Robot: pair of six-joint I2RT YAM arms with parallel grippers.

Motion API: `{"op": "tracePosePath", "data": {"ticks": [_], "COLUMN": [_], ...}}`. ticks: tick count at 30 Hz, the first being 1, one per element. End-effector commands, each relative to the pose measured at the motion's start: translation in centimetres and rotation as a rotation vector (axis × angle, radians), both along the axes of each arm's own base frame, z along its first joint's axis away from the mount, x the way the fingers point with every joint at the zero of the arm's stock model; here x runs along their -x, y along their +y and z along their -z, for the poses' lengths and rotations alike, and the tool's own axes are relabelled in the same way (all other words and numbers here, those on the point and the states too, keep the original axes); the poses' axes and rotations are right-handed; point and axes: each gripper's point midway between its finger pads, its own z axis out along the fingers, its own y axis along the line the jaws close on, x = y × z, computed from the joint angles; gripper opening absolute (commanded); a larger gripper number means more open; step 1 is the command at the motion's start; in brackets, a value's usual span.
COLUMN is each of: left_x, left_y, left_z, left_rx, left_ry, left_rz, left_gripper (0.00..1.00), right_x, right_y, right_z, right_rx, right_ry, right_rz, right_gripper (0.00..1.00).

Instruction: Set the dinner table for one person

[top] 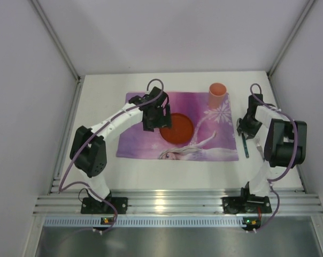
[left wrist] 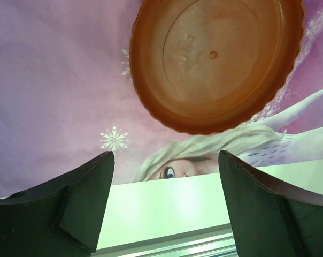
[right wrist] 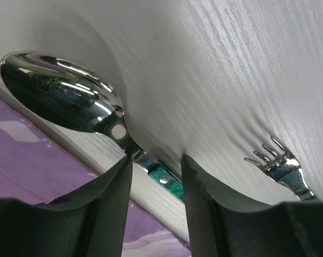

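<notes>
An orange plate [top: 177,128] lies on the purple princess placemat [top: 140,144], which is spread on the white dinner table [top: 102,107]. An orange cup [top: 217,95] stands at the placemat's far right corner. My left gripper [top: 153,126] hovers open just left of the plate [left wrist: 215,59], with nothing between its fingers [left wrist: 89,198]. A spoon [top: 246,147] with a green handle and a fork [top: 259,149] lie on the table right of the placemat. My right gripper [right wrist: 156,163] is down over the spoon [right wrist: 60,91], jaws apart on either side of its handle. The fork [right wrist: 274,160] lies beside it.
Grey walls enclose the table on three sides. An aluminium rail [top: 172,203] with both arm bases runs along the near edge. The placemat's near edge and bare table [left wrist: 167,203] show below the left gripper [left wrist: 167,160].
</notes>
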Motion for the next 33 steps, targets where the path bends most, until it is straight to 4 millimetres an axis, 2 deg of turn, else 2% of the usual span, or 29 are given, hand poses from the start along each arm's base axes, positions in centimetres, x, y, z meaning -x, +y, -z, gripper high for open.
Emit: {"op": "tracePosePath", "data": {"ticks": [1, 2, 4, 5, 7, 8, 11, 14, 17, 20, 21, 22, 23, 24, 27, 28, 30, 31, 33], "left_x": [0.7, 0.9, 1.0, 1.0, 1.0, 0.8, 0.6, 0.2, -0.5, -1.1, -1.2, -1.3, -1.4, -1.5, -1.5, -1.4, -1.1, -0.9, -0.6], "left_y": [1.1, 1.3, 1.4, 1.5, 1.6, 1.5, 1.2, 1.0, 0.8, 0.7, 0.7, 0.6, 0.7, 0.7, 0.9, 1.0, 1.3, 1.5, 2.0], "left_z": [-1.7, -1.7, -1.8, -2.0, -2.2, -2.4, -3.1, -4.2, -5.5, -6.6, -6.8, -7.1, -7.3, -7.5, -8.2, -8.2, -8.4, -8.2, -8.4], "left_rx": [-0.005, -0.009, -0.014, -0.016, -0.015, -0.012, -0.009, -0.006, 0.003, 0.014, 0.016, 0.019, 0.017, 0.02, 0.027, 0.025, 0.023, 0.015, 0.008], "left_ry": [-0.032, -0.029, -0.029, -0.029, -0.03, -0.035, -0.038, -0.051, -0.084, -0.114, -0.119, -0.127, -0.131, -0.134, -0.151, -0.151, -0.154, -0.149, -0.149], "left_rz": [-0.022, -0.025, -0.027, -0.027, -0.029, -0.029, -0.024, -0.024, -0.024, -0.04, -0.043, -0.05, -0.058, -0.059, -0.075, -0.076, -0.08, -0.082, -0.093], "left_gripper": [0.84, 0.84, 0.84, 0.84, 0.84, 0.84, 0.84, 0.84, 0.85, 0.89, 0.91, 0.98, 0.98, 0.98, 0.98, 0.98, 0.98, 0.98, 0.98], "right_x": [-0.4, -0.5, -0.6, -0.7, -0.7, -0.7, -0.6, -0.8, -1.3, -1.9, -1.9, -2.0, -1.8, -1.3, -0.4, -0.6, 0.1, -0.5, -0.6], "right_y": [-0.6, -0.6, -0.6, -0.6, -0.7, -0.9, -1.5, -1.8, -0.6, 3.5, 6.0, 7.2, 8.1, 9.8, 12.9, 13.9, 15.5, 16.0, 16.5], "right_z": [1.5, 1.7, 2.0, 1.9, 1.7, 1.3, -0.7, -4.4, -8.9, -12.9, -14.2, -14.9, -16.1, -16.7, -16.1, -15.8, -13.8, -13.4, -11.2], "right_rx": [0.036, 0.038, 0.034, 0.037, 0.041, 0.054, 0.096, 0.147, 0.152, 0.114, 0.094, 0.087, 0.105, 0.108, 0.029, 0.003, -0.017, -0.019, -0.022], "right_ry": [0.01, 0.011, 0.015, 0.015, 0.013, 0.016, 0.005, -0.043, -0.127, -0.221, -0.259, -0.279, -0.29, -0.305, -0.312, -0.331, -0.295, -0.315, -0.285], "right_rz": [-0.003, -0.001, -0.001, -0.003, -0.005, -0.002, 0.003, 0.015, -0.014, -0.105, -0.166, -0.196, -0.216, -0.262, -0.324, -0.346, -0.395, -0.406, -0.421], "right_gripper": [0.4, 0.33, 0.26, 0.15, 0.08, 0.01, 0.0, 0.0, 0.0, 0.0, 0.0, 0.0, 0.0, 0.0, 0.0, 0.0, 0.0, 0.0, 0.0]}}
